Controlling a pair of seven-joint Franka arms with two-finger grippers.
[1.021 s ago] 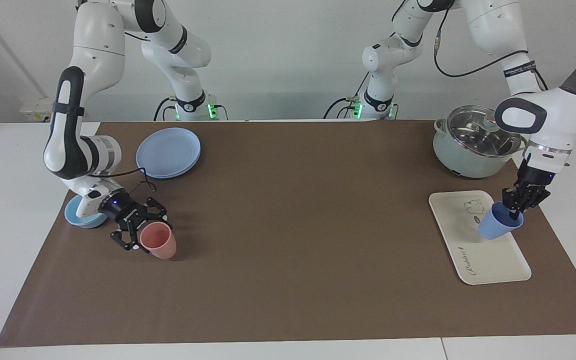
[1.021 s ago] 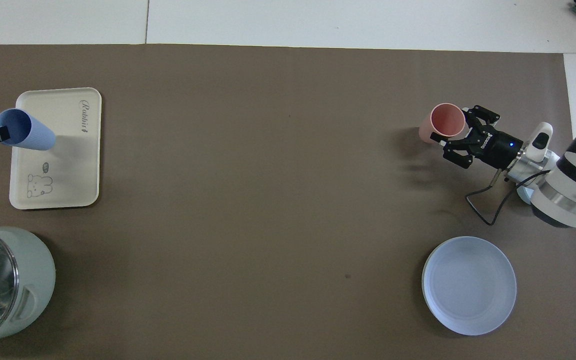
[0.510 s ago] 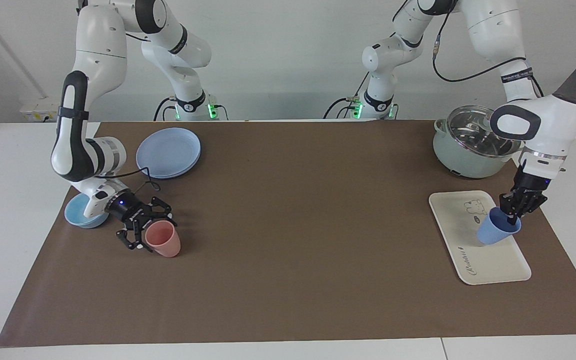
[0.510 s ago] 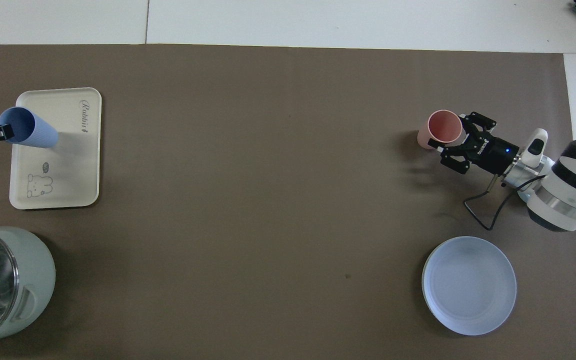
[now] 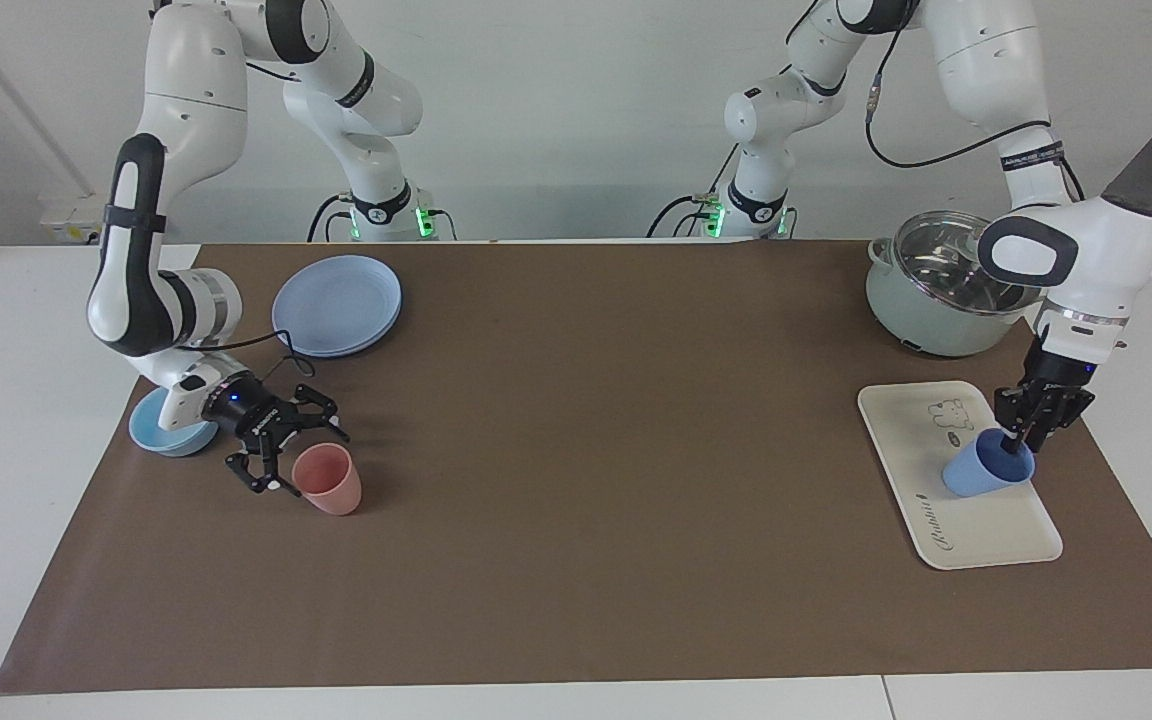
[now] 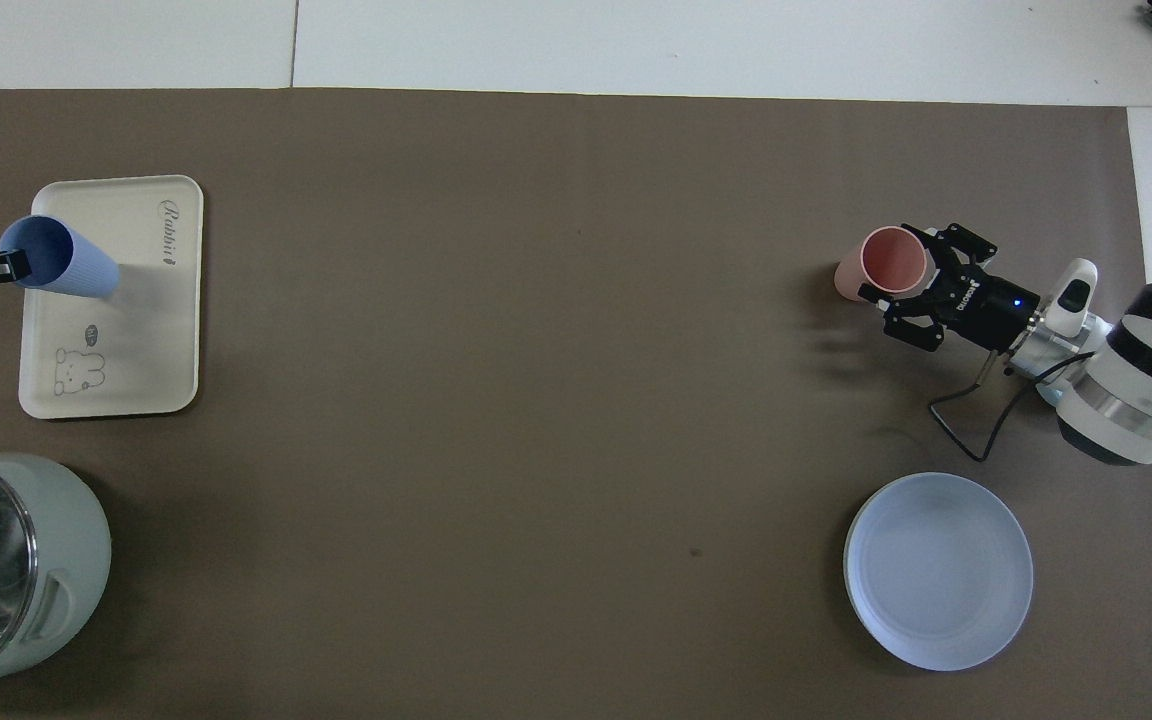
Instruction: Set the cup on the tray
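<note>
The periwinkle-blue cup (image 5: 981, 472) is tilted on the cream tray (image 5: 996, 535) at the left arm's end of the table, its base touching the tray. My left gripper (image 5: 1021, 440) is opening at the cup's rim from above. In the overhead view the cup (image 6: 71, 270) lies over the tray (image 6: 136, 340) with the left gripper (image 6: 4, 268) at its rim. My right gripper (image 5: 294, 452) is open beside the pink cup (image 5: 328, 480), low over the mat, and holds nothing.
A light-blue bowl (image 5: 161, 432) sits under the right arm's wrist. A round blue plate (image 5: 336, 303) lies nearer to the robots than the pink cup. A pale green pot with a glass lid (image 5: 936, 285) stands nearer to the robots than the tray.
The left gripper has begun to open at the blue cup's rim. The right gripper has stood the pink cup on the mat, let go and drawn back slightly.
</note>
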